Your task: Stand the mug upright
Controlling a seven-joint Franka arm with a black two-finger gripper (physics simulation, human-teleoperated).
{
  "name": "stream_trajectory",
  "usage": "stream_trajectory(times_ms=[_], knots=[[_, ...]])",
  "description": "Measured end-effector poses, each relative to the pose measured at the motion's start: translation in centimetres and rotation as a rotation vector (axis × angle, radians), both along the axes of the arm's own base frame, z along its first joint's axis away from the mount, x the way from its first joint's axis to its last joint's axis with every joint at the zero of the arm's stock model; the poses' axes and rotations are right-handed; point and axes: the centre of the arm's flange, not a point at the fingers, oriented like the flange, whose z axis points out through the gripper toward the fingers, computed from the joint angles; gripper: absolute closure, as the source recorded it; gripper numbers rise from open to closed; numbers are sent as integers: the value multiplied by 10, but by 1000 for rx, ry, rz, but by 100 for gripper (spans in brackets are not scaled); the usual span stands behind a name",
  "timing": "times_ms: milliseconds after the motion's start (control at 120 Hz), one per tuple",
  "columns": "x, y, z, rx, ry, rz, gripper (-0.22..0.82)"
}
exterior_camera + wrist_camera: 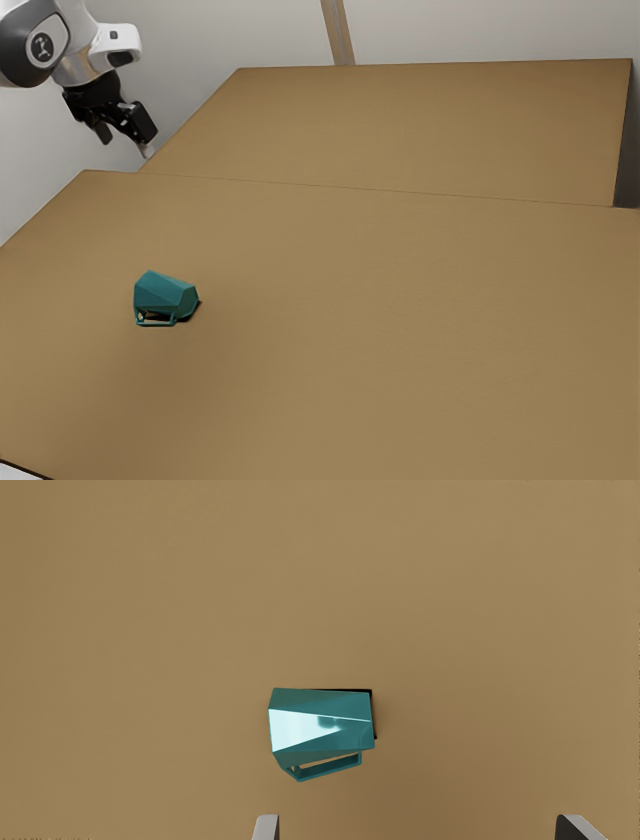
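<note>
In the exterior view my gripper (128, 148) hangs in the air at the upper left, well away from the mug. The faceted teal mug (165, 294) lies on its side on the brown table, its handle low beside it. Seen from my hand, the gripper (417, 827) stands open, its two fingertips wide apart with nothing between them. Beyond the fingertips lies the mug (320, 725), its handle on the side toward them. The mug's inside is hidden.
The brown tabletop (400, 340) spreads around the mug, with a thin seam running across it. White walls (480, 30) rise behind, and a dark surface (628, 150) borders the table at the exterior view's right.
</note>
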Motion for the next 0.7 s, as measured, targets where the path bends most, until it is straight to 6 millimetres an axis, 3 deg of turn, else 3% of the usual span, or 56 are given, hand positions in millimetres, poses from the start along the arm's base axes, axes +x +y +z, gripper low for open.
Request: stream_trajectory(times_ms=[192,275,367,458,617,700], knots=[[1,1,-3,-6,4,19,0],[2,22,-9,-6,12,63,0],[4,54,-18,-20,14,131,0],[0,108,-38,-108,30,256,0],[0,180,-101,-292,89,438,0],[-2,209,-135,-383,120,518,0]])
